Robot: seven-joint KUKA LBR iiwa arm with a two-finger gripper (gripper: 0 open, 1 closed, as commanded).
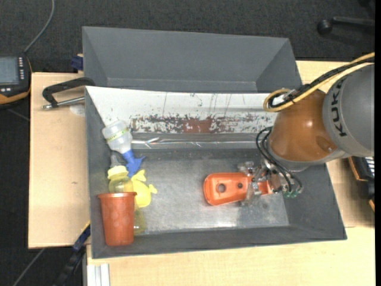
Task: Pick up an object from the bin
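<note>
Bin [309, 219]: grey metal, with sloping walls and a scuffed floor; a band of rust-coloured marks runs along the foot of the far wall.
Arm [357, 115]: comes in from the right, grey, with a rounded orange-brown cover [300, 133] at the wrist and cables looped round it.
Claw [258, 186]: low in the bin, right of the floor's middle and towards the near wall, pointing left.
Claw state: cannot tell whether it is open or closed; small metal parts and wires crowd that spot.
Orange block [225, 189]: rounded, lying flat on the bin floor with a dark round hole in its top face; it lies just left of the claw and its right end meets the claw. Whether it is gripped cannot be told.
Red cup [118, 218]: lying on its side in the near left corner, well apart from the claw.
Yellow toy [138, 186]: just behind the cup, against the left wall, beside a clear container whose shape is hard to read.
Blue piece [132, 159]: small, just beyond the yellow toy.
Clear bottle [117, 136]: pale, tilted, farthest back of the left-hand heap, leaning at the left wall.
</note>
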